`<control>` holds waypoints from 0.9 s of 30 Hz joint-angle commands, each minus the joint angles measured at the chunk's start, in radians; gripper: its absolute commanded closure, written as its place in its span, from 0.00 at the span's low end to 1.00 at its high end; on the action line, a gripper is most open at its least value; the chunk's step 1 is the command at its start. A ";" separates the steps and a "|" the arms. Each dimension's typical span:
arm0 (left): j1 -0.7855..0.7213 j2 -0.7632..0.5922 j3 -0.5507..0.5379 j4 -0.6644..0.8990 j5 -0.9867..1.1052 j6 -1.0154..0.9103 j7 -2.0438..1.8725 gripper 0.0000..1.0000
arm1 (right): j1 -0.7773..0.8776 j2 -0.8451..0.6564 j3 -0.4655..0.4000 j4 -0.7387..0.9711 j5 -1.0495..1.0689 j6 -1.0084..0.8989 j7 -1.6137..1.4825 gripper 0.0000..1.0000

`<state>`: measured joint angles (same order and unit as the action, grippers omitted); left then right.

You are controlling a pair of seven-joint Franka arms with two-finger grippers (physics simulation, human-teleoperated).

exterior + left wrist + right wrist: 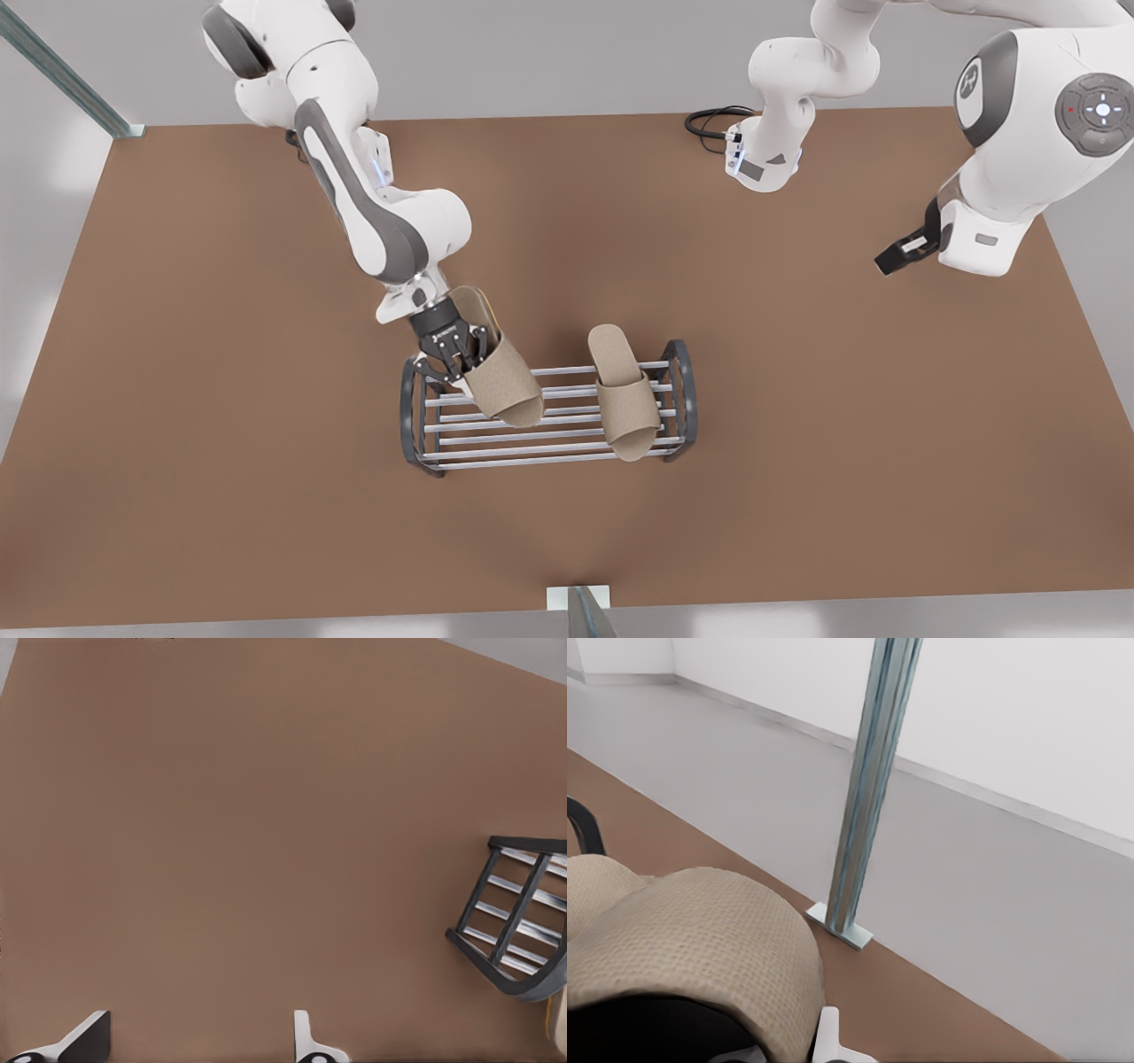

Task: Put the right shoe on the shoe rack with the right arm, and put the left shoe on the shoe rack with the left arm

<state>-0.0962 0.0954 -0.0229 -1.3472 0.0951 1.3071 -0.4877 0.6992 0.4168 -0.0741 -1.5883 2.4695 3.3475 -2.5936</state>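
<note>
Holding one shoe clamped over the rack, the right hand has yet to release; the other shoe rests racked, the left hand waits apart.

Slipper in right gripper: beige woven cloth, coarse matt weave, clear on strap. Second slipper on rack: same matt cloth. Rack bars: smooth shiny silver metal; end frames dark grey, matt. Table: flat brown, matt, no grain. Arm shells: smooth white plastic look, slight sheen, grey panels. Left gripper: black, matt. Post: brushed bluish metal.
</note>
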 commanded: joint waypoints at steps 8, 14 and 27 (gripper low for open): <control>0.004 0.004 0.001 0.000 0.002 -0.011 0.587 0.00 | 0.094 0.177 -0.104 0.148 0.003 0.075 0.257 0.78; 0.015 0.012 0.004 0.000 0.002 -0.012 0.584 0.00 | 0.128 0.240 -0.168 0.215 0.003 0.075 0.257 0.76; 0.027 0.024 0.012 0.000 0.002 -0.034 0.584 0.00 | 0.152 0.319 -0.205 0.278 0.000 0.072 0.267 0.00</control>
<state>-0.0686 0.1215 -0.0108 -1.3473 0.0961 1.2829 -0.0339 0.8494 0.7359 -0.2769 -1.3114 2.4684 3.4240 -2.3886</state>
